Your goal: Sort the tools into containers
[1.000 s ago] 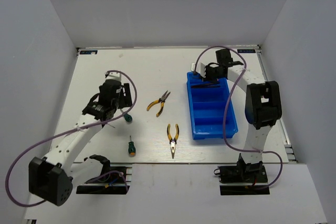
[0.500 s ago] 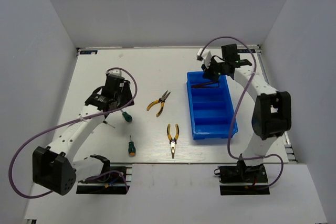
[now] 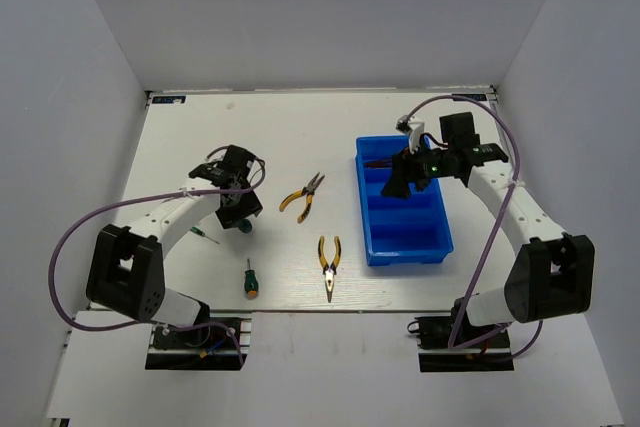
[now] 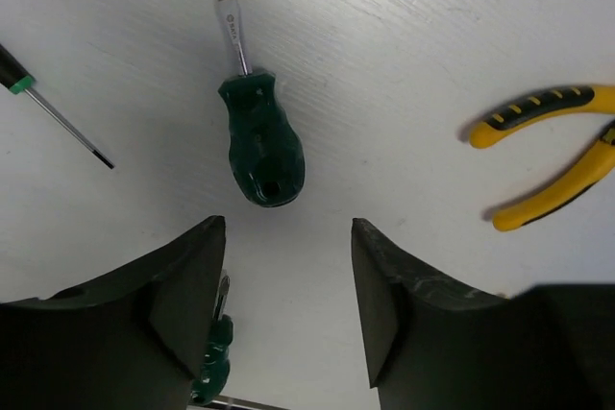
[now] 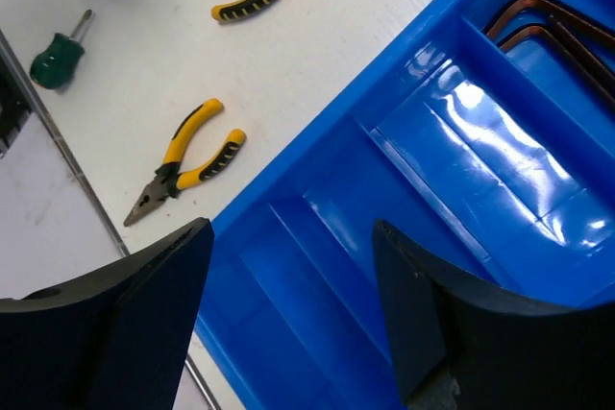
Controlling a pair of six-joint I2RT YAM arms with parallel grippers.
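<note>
**A:** What is different on the left?

**B:** The left tool [image 4: 288,228] now hangs over the stubby green screwdriver [image 4: 259,146]; a second ago it was farther off. Its jaws stand apart and empty, and the screwdriver lies on the worktop [image 3: 300,137], not touched.

**A:** And the middle?

**B:** The far pliers [image 3: 302,195] and the near pliers [image 3: 329,267] are not moved.

**A:** The right?

**B:** The right tool [image 3: 398,185] was closed at the far compartment of the blue tray [image 3: 410,258]. Now it is wide open, holds nothing, and hangs above the middle compartments. The hex keys [image 5: 557,36] lie in the far compartment. I think they are sorted, and that the green screwdriver is next.
</note>
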